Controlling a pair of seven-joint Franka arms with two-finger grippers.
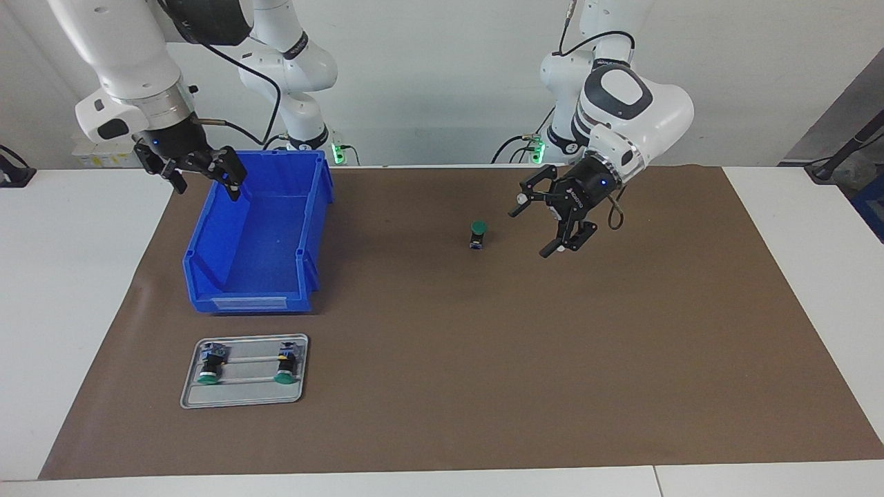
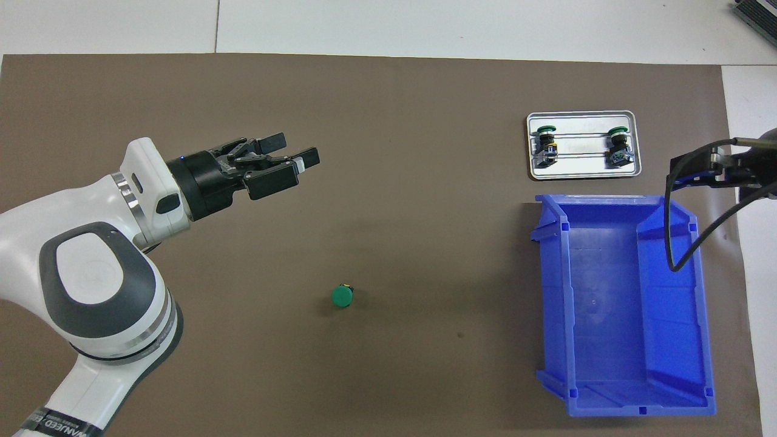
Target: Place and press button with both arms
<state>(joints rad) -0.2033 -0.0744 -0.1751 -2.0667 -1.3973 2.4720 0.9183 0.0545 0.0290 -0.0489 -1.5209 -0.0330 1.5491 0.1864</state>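
Button (image 1: 477,234) stands cap-up on the desk (image 1: 483,359), clear of everything, likely so it can be pressed from above. Left hand (image 1: 561,228) hangs high and well back from it, fingers apart, empty. Right hand (image 1: 202,172) is well apart, over the blue bin (image 1: 257,276) rim, fingers apart, empty, waiting. Two more buttons lie in the tray (image 1: 243,399).

Left arm (image 1: 621,103) reaching in from its base, elbow bent, wrist angling down and forward. Left gripper (image 1: 565,238) hanging in air, fingers spread apart, holding nothing. Right arm (image 1: 124,62) hanging raised at its own end, wrist pointing down. Right gripper (image 1: 207,181) hovering in air, fingers parted, gripping nothing; only its edge showing in overhead view.
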